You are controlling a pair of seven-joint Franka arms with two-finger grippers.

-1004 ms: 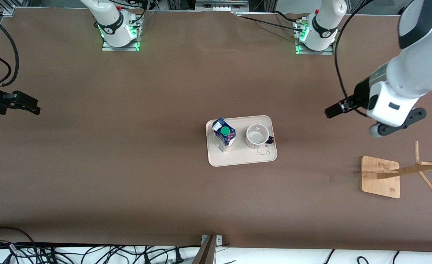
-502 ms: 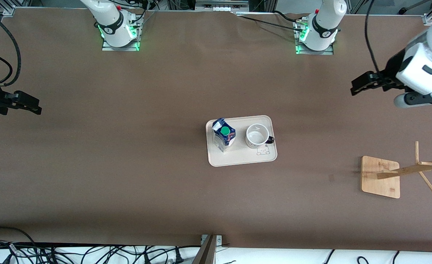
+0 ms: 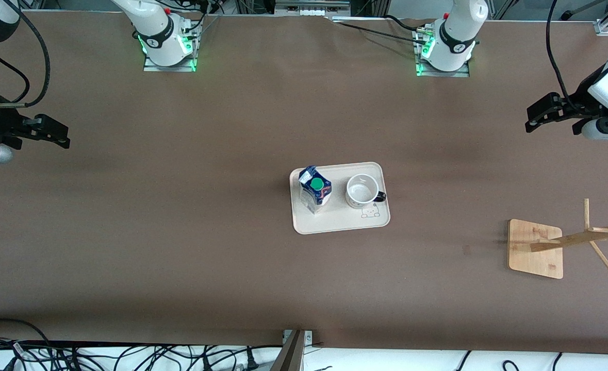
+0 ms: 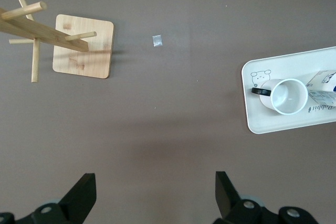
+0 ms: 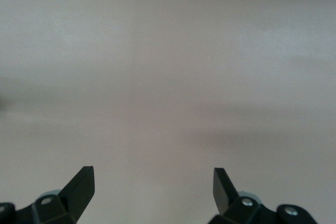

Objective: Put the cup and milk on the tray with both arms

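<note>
Both items stand on the tray; both end effectors empty and spread wide, well apart from it.

Viewed left to right: the right end effector (image 3: 59, 138) hangs over the right arm's end of the brown desk (image 3: 180, 247). At mid-desk the cream rectangular tray (image 3: 334, 224) carries the blue-and-red gable-top milk carton with green cap (image 3: 315, 188) beside the white black-handled cup (image 3: 361, 189), both upright. The left end effector (image 3: 536, 119) hangs over the left arm's end. The task is judged complete; the left arm is clearly nearer.

Brown table (image 3: 180, 232) has the tray (image 3: 334, 222) mid-table, well apart from both grippers, and a wooden rack (image 3: 536, 249) under the left gripper (image 3: 533, 121).
</note>
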